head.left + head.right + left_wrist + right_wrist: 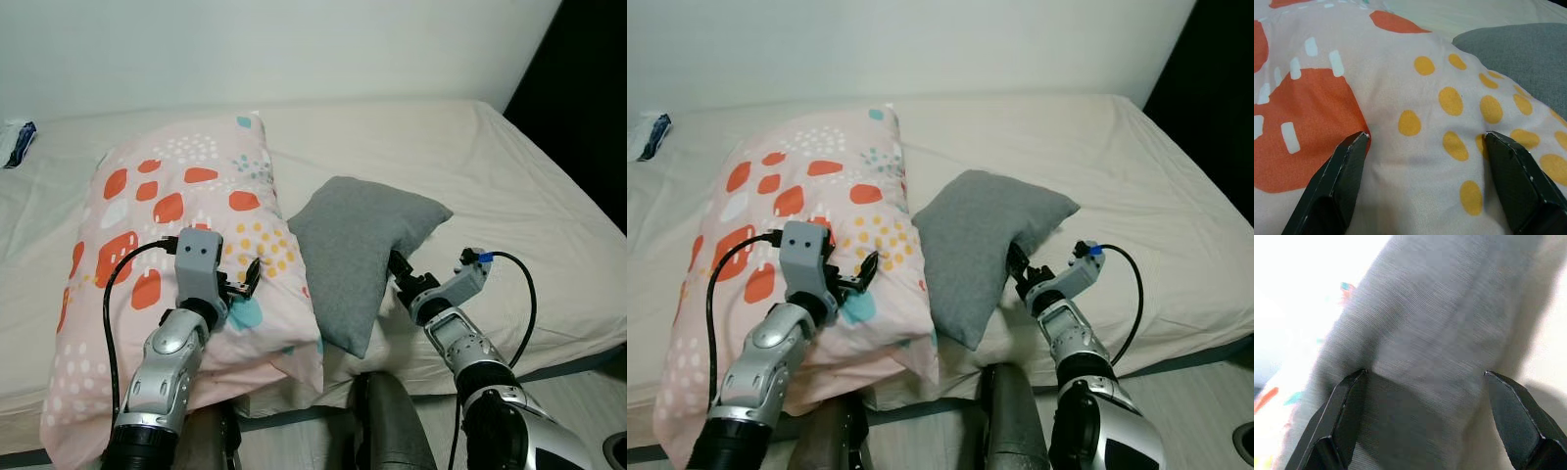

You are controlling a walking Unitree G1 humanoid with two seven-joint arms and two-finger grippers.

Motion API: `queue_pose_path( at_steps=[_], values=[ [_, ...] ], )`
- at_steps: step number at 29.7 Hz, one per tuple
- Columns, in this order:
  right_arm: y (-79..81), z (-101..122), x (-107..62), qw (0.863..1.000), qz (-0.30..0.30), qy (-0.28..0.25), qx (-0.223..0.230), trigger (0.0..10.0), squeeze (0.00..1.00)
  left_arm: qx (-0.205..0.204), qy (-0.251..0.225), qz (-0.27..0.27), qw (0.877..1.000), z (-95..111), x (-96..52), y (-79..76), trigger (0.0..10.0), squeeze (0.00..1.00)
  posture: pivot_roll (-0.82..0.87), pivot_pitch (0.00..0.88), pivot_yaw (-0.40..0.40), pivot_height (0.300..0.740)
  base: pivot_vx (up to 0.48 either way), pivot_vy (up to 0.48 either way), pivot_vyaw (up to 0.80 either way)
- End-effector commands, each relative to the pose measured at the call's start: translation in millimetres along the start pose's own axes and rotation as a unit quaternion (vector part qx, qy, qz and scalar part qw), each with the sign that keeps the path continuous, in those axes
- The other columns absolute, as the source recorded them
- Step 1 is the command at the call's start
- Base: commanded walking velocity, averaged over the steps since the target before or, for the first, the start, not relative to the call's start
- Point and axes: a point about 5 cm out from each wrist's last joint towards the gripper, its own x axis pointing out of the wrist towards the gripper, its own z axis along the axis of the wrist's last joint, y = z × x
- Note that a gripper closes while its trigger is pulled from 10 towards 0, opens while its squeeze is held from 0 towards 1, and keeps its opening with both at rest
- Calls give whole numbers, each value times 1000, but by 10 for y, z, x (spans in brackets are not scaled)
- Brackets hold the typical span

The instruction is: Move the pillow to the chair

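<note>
A wide bed with a cream sheet (509, 166) stretches before the robot, and 2 pillows lie on it side by side. The larger is a long pink pillow printed with orange blocks, yellow dots and white dashes (176, 225); it runs from near the pale wall down to the near edge of the mattress. Just beside it, on the robot's right and touching its flank, sits a smaller grey fabric pillow (358, 245), tilted so that 1 corner hangs toward the bed's near edge.

The left gripper (242, 282) rests on the pink pillow's near half. In the left wrist view its 2 black fingers (1339, 181) stand wide apart and press down into the patterned cover among the yellow dots — nothing is pinched between them.

The right gripper (1425, 374) reaches in at the grey pillow's right side, under its raised edge. In the right wrist view its fingers (1513, 416) are spread just as wide, the grey cloth bulging into the gap; the tips dent the fabric — they have not closed on it.

A small blue and white packet (17, 140) lies at the bed's far left edge.
</note>
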Motion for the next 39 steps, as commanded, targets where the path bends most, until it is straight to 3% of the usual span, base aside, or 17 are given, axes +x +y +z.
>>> queue_pose_path(
  at_steps=[1, 6, 11, 16, 21, 25, 35, 37, 38, 39],
  values=[
    [20, -3, -5, 1000, 18, -13, 11, 10000, 0, -1, 12, -4, 1000, -62, -40, 11, 10000, 0, -8, 140, -26, 572, 0, 0, 0],
    [26, 42, -7, 999, 26, -25, 8, 10000, 0, 0, 10, -4, 1000, -57, -38, 13, 10000, 0, -8, 140, -21, 572, 0, 0, 0],
    [-112, -69, -33, 998, -50, 34, -33, 10000, 0, 6, 11, -8, 1000, -52, -27, 9, 10000, 0, 3, 143, -22, 572, 0, 0, 0],
    [-169, -95, -45, 994, -94, 49, -28, 10000, 0, 11, 10, -11, 1000, -43, -38, 15, 10000, 0, 6, 143, -22, 572, 0, 0, 0],
    [-307, -59, -115, 986, -165, 24, -15, 10000, 0, 13, 12, -14, 1000, -46, -63, 24, 10000, 0, 16, 150, -12, 572, 0, 0, 0],
    [-340, -7, -135, 984, -176, -4, -2, 10000, 0, 14, 13, -14, 1000, -41, -62, 21, 10000, 0, 28, 159, -1, 572, 0, 0, 0],
    [-388, 19, -157, 976, -214, -8, -39, 10000, 0, 21, 10, -12, 1000, 3, -48, 38, 10000, 0, 60, 176, 0, 572, 0, 0, 0],
    [-298, -1, -88, 981, -185, -26, 50, 10000, 0, 24, 7, 9, 1000, 22, -50, 104, 10000, 0, 67, 176, 1, 572, 0, 0, 0],
    [-298, -1, -88, 981, -185, -26, 50, 10000, 0, 24, 7, 9, 1000, 22, -50, 104, 10000, 0, 67, 176, 1, 572, 0, 0, 0],
    [-242, -19, -52, 983, -164, -27, 84, 10000, 0, 24, 6, 13, 1000, 28, -47, 119, 10000, 0, 67, 174, 3, 572, 0, 0, 0]
  ],
)
